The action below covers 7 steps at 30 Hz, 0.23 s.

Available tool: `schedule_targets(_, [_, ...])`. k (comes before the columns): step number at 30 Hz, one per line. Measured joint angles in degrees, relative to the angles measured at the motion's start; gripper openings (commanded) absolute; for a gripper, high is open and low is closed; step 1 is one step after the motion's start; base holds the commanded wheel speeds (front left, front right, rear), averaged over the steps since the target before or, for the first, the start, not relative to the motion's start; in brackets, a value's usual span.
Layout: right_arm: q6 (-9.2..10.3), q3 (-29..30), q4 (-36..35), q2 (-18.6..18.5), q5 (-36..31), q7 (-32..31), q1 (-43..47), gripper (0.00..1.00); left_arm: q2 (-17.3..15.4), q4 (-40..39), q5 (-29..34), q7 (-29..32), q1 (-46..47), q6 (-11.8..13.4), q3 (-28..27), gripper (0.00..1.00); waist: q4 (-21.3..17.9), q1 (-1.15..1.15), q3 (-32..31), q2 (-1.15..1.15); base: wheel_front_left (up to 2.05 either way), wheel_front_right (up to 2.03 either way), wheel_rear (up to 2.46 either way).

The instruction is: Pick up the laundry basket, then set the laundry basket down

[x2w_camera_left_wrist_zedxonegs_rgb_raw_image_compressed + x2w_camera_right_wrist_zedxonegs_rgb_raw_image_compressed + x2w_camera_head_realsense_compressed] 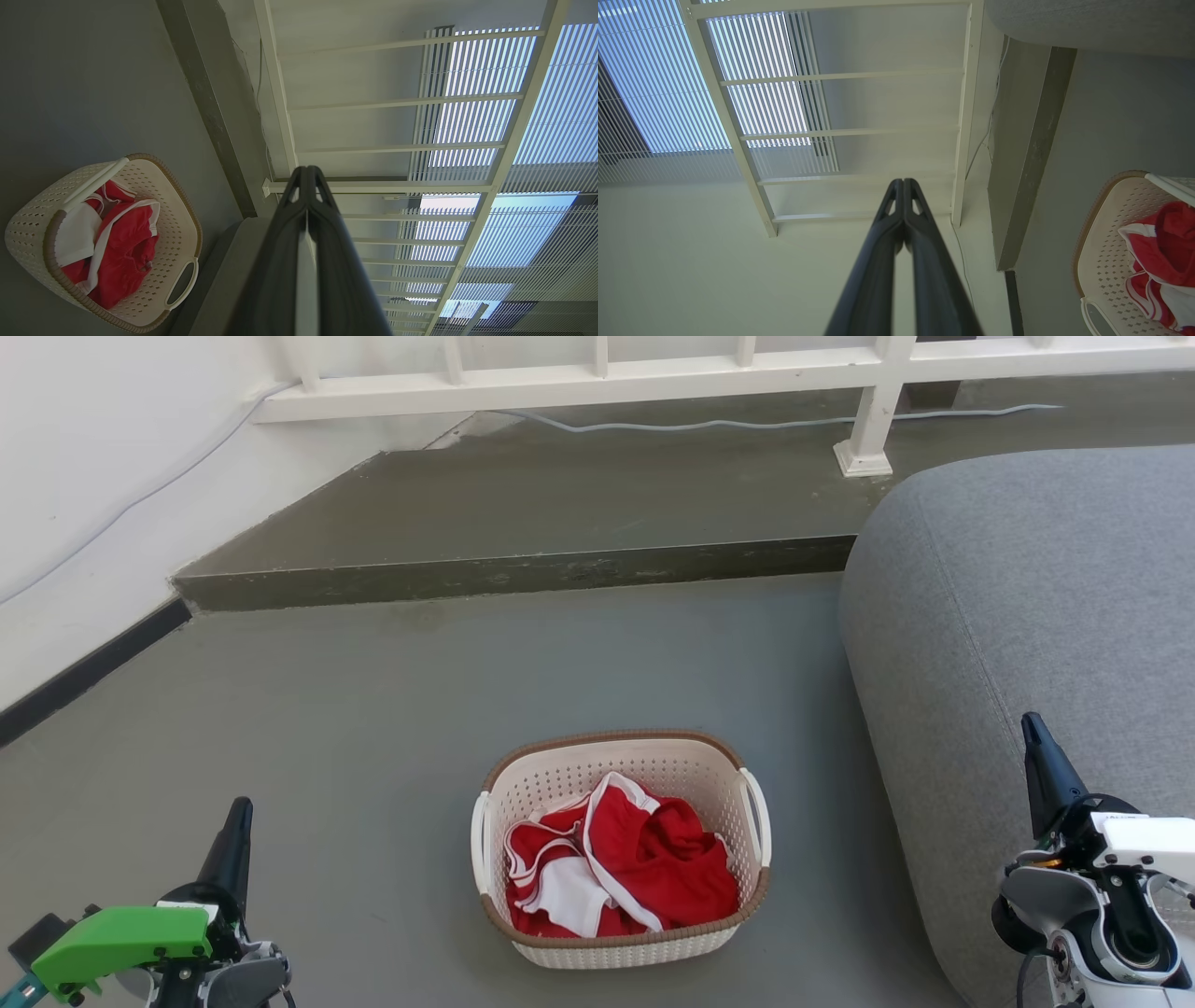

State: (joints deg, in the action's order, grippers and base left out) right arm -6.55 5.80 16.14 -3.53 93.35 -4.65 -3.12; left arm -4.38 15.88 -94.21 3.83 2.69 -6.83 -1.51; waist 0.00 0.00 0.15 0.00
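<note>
Laundry basket [621,952] is being shown by the head view standing upright on the grey floor [373,709], low in the middle, with a crumpled red and white garment [653,859] being carried inside it and a grey sofa [1027,597] near it on the right. Both grippers are being held well apart from it. The left gripper [238,821] is being held at the lower left above a green cover [121,938], and the right gripper [1034,737] at the lower right in front of the sofa, each pointing up the view. A concrete step [513,574] and a white railing [597,378] are being shown beyond the basket. In the left wrist view the left gripper [306,177] is being held with its fingers pressed together on nothing, aimed at the railing and slatted window blinds [490,116]. The laundry basket [28,219] is being caught at the lower left there, with one white handle [180,284] being turned toward the camera. In the right wrist view the right gripper [903,184] is being held closed and empty too, and the laundry basket [1106,242] is being cut off by the right edge.
</note>
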Motion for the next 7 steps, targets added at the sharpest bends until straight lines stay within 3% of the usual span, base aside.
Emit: schedule_targets(7, [-0.01, 0.0, 0.0, 0.0, 0.0, 0.0, 0.0, 0.0, 0.0, 0.0, 0.0, 0.0, 0.0, 0.0, 0.0, 0.0, 0.0, 0.0, 0.0, 0.0, 0.0, 0.0, 0.0])
